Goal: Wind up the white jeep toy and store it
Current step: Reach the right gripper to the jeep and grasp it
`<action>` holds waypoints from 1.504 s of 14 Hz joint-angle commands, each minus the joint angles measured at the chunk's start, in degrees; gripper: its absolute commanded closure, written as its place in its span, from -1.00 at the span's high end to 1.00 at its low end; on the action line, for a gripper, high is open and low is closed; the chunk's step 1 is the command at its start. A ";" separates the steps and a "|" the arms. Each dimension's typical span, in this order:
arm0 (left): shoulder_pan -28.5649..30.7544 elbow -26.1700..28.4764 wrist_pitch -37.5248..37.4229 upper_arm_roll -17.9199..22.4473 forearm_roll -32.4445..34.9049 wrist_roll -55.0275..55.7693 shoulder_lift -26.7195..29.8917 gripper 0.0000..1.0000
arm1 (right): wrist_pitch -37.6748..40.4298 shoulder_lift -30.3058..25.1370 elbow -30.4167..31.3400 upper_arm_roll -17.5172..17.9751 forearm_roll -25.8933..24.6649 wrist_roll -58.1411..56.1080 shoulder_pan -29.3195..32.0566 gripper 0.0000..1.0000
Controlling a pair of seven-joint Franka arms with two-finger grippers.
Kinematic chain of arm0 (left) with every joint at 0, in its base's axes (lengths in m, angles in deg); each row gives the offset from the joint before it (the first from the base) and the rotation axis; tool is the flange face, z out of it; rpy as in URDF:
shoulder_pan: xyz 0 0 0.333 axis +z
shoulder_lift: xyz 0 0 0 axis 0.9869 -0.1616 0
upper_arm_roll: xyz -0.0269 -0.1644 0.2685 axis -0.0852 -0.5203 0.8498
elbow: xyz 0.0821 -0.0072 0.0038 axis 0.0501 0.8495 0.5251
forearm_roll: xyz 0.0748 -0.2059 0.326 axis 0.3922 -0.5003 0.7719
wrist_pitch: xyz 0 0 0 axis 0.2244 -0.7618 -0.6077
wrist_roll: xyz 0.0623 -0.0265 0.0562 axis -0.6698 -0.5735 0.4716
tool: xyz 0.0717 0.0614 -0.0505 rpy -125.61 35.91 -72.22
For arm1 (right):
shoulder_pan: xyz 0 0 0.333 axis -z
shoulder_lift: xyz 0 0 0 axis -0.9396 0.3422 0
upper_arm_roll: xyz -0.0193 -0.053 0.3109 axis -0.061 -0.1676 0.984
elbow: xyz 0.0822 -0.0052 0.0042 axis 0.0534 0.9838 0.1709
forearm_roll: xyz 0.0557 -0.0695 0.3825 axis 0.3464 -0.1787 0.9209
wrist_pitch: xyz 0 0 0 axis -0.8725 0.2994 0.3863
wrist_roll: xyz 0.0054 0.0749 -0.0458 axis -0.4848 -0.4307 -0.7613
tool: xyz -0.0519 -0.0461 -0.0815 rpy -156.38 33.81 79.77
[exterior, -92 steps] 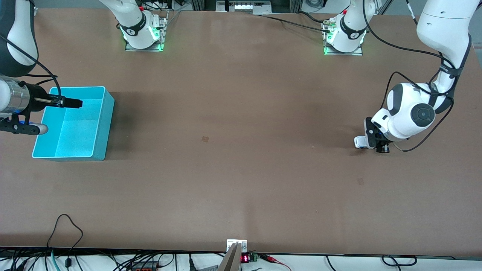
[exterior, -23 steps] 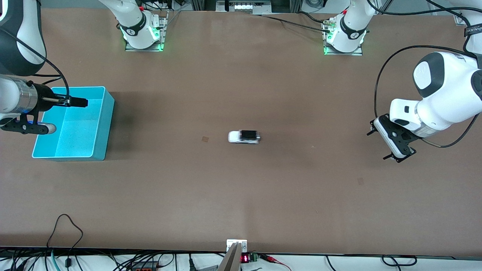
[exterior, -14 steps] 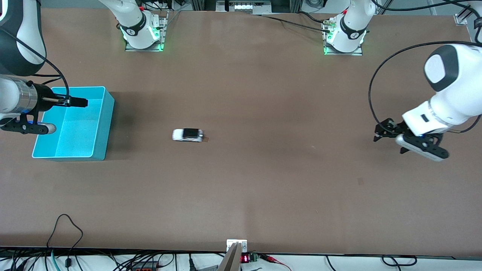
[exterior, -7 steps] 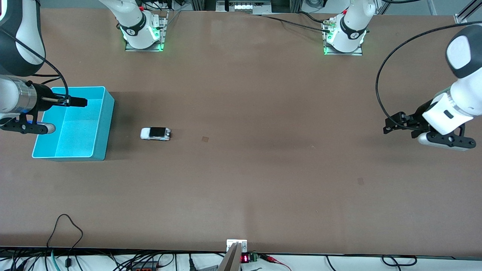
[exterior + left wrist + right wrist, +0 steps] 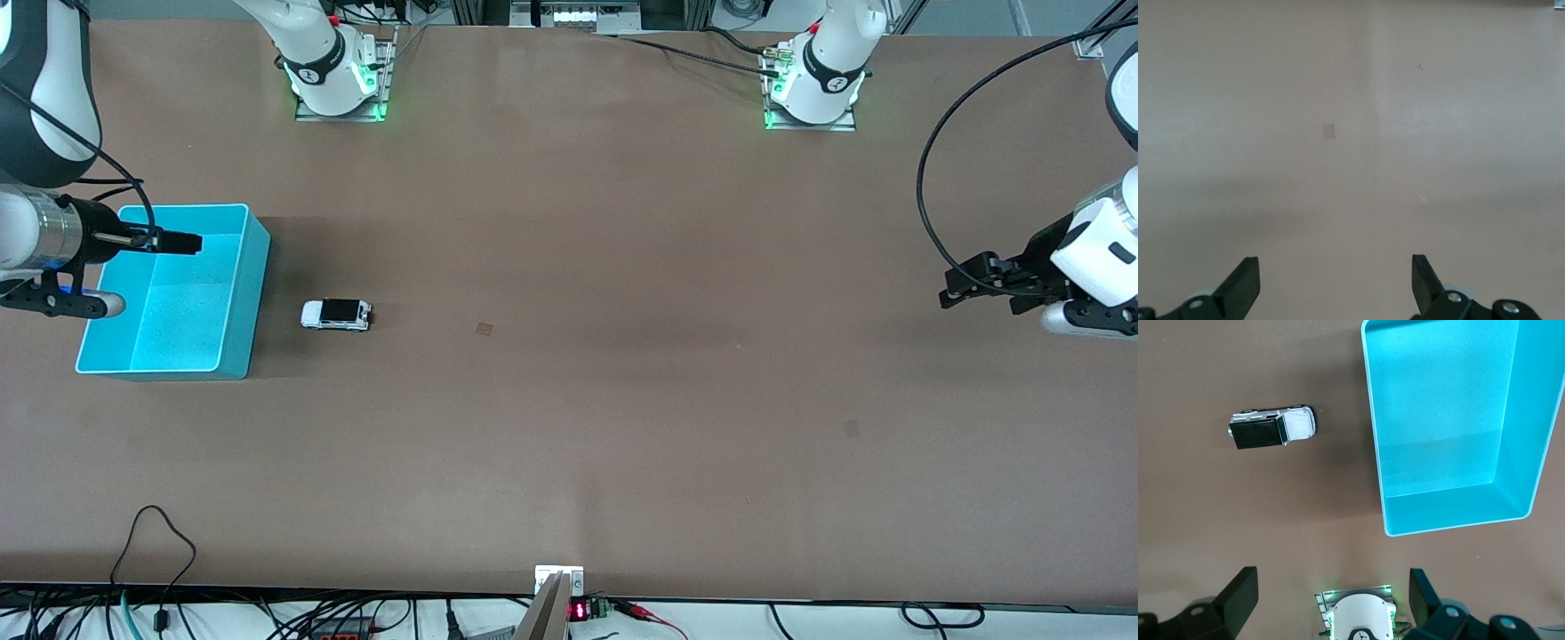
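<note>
In the front view, the white jeep toy (image 5: 336, 314) is seen on the brown table (image 5: 569, 427), just beside the turquoise bin (image 5: 233, 293) on the side toward the left arm's end, not touching it. Nothing lies between toy and bin. A small square mark (image 5: 484, 329) is seen on the tabletop near the toy, farther toward the left arm's end. The right gripper (image 5: 173, 242) is held over the bin, its fingers spread and holding nothing. The left gripper (image 5: 965, 280) hangs over bare table at the left arm's end, well apart from the toy, its fingers spread too. Loose cables (image 5: 156, 542) lie along the table edge nearest the camera.

In the left wrist view, only bare tabletop and a faint square patch (image 5: 1329, 131) are shown ahead of the two spread fingertips (image 5: 1245, 283).

In the right wrist view, the toy (image 5: 1273, 427) is seen beside the bin's wall (image 5: 1373, 453), with a gap of table between them. The bin is empty. Another arm's base (image 5: 1358, 617) shows between the spread fingertips (image 5: 1241, 590).
</note>
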 commanded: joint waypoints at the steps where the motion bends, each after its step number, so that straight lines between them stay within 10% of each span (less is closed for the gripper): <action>1: -1.78 -3.82 -4.48 0.87 1.45 4.64 -0.53 1.00 | -3.49 -2.04 3.79 0.09 0.80 0.30 0.19 1.00; 10: -1.78 -5.59 -7.83 0.26 1.89 2.98 0.35 1.00 | -28.63 -14.70 32.53 0.44 0.72 19.06 -2.52 1.00; 17: -1.69 -5.94 -7.84 0.61 1.63 3.69 0.35 1.00 | -40.76 -9.17 34.04 0.52 0.89 62.66 -9.21 1.00; 21: -1.78 -7.09 -7.84 0.43 1.98 3.60 0.26 1.00 | -46.92 -4.87 34.04 0.44 10.19 71.57 -9.65 1.00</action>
